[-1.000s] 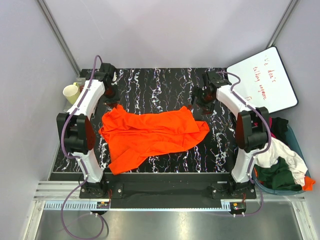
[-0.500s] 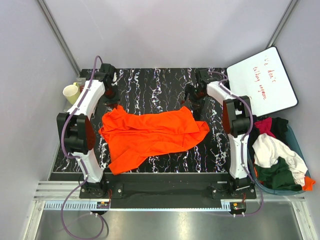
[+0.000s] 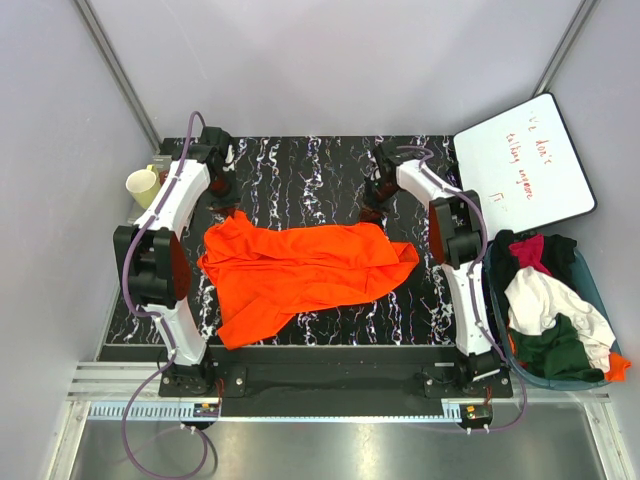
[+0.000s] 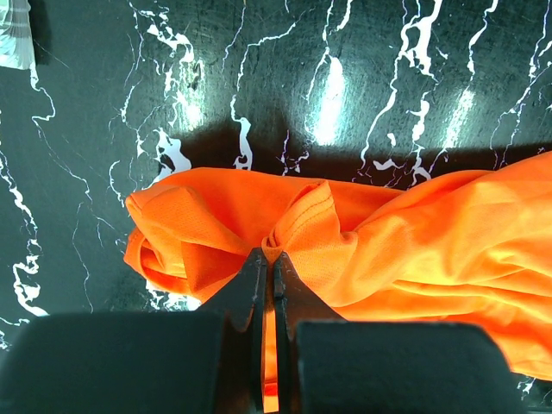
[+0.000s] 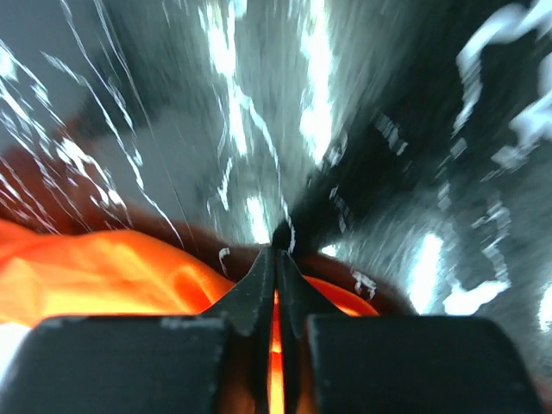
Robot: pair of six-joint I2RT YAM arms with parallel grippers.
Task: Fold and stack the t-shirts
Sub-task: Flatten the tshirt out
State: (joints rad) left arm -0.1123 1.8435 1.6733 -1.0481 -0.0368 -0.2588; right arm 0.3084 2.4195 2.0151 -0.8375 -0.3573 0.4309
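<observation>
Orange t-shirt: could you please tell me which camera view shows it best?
Top external: the whole orange t-shirt lies on the table. Left wrist shows only part of it, one bunched corner pinched in the left claw and a wide stretch running off the right edge; right wrist, blurred, only an orange edge at the right claw.

Bench: black top with white marble veining, glossy; glare streaks show in both wrist views.

Whiteboard: off the bench's far right corner, set askew, dark frame, a few lines of red handwriting, too small to read fully.

Bin: blue-green rim, right of the bench, just nearer than the whiteboard.

Cup: pale cream, upright, at the bench's far left edge. Small items just behind it, too small to tell.

Rail: slotted metal strip along the near edge.

Walls: plain grey panels on three sides, slanting metal posts at the corners.

Pale, crinkled scrap: top left corner of the left wrist view, cut off.
</observation>
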